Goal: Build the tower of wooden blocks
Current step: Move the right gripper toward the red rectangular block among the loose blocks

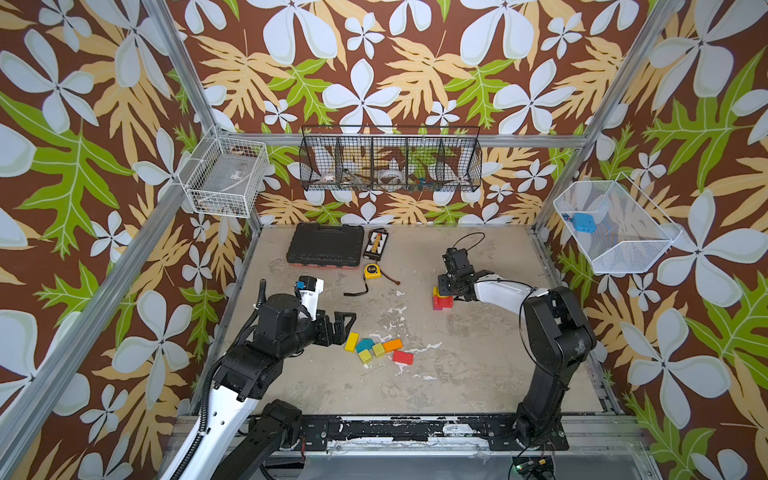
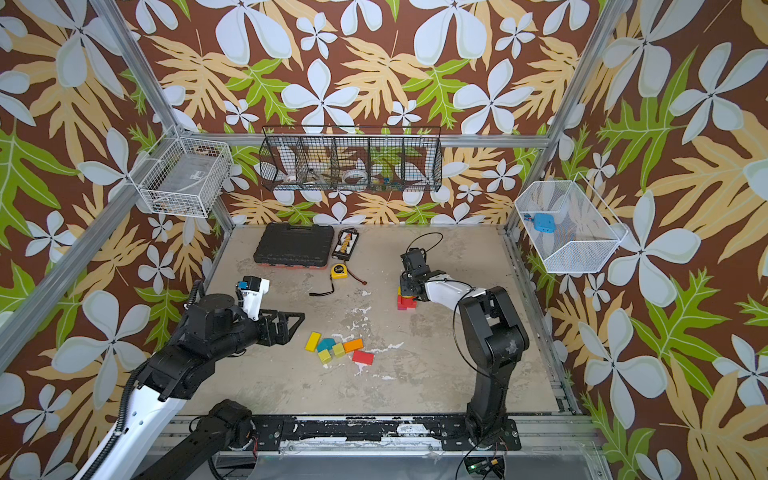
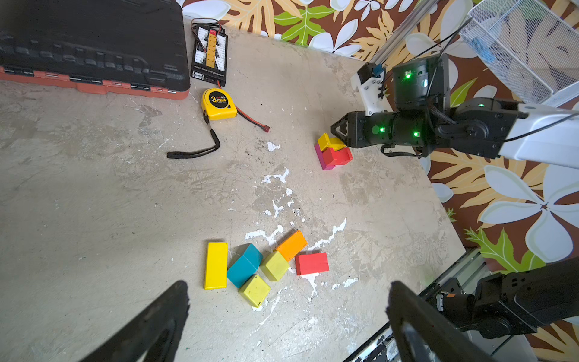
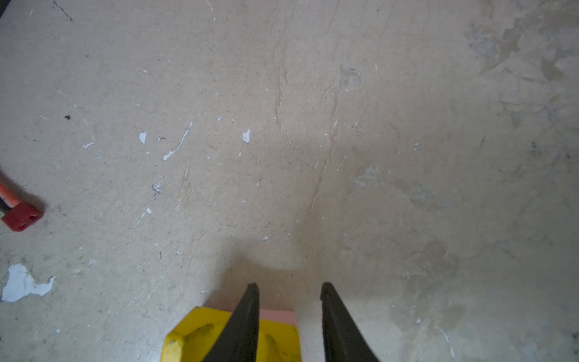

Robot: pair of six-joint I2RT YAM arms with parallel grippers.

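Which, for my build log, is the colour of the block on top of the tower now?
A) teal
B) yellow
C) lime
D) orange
B: in the left wrist view a yellow block sits atop the red block of the tower.

The left arm point(image 1: 270, 332) is reaching in from the front-left corner with its elbow bent and its wrist lying low and level; its jaws are standing wide apart and holding nothing. The right arm point(image 1: 557, 332) is standing upright over its base and bending sharply at the elbow, with its forearm stretching toward the middle, its wrist pitching down, and its jaws standing slightly parted.
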